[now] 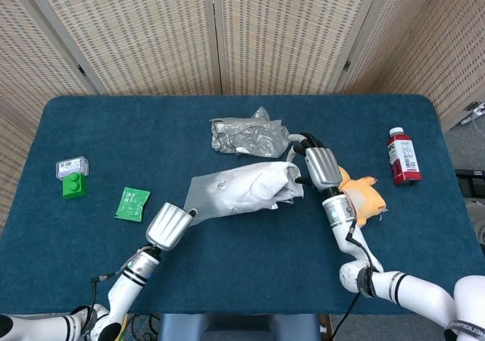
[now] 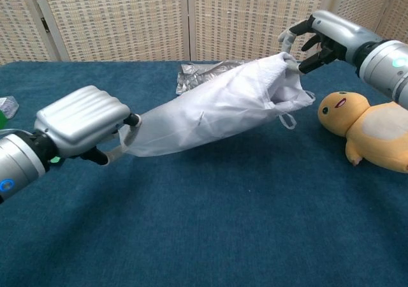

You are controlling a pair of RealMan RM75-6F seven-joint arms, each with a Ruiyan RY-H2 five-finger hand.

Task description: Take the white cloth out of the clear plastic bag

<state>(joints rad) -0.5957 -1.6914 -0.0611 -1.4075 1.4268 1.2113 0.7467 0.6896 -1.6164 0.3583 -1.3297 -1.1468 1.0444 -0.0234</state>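
The clear plastic bag (image 1: 235, 191) (image 2: 197, 115) hangs stretched above the blue table between my two hands. My left hand (image 1: 168, 225) (image 2: 80, 121) grips its closed end at the lower left. My right hand (image 1: 320, 167) (image 2: 322, 35) is at the bag's mouth on the right, raised off the table, and pinches the white cloth (image 1: 292, 180) (image 2: 284, 83). The cloth bulges out of the mouth, crumpled, with a thin loop dangling below it. The rest of the cloth is still inside the bag.
A crumpled silver foil bag (image 1: 248, 136) (image 2: 210, 76) lies just behind the stretched bag. A yellow plush duck (image 1: 360, 197) (image 2: 366, 124) lies under my right wrist. A red bottle (image 1: 403, 156) stands far right. A green packet (image 1: 132, 203) and a green block (image 1: 73, 182) lie at the left.
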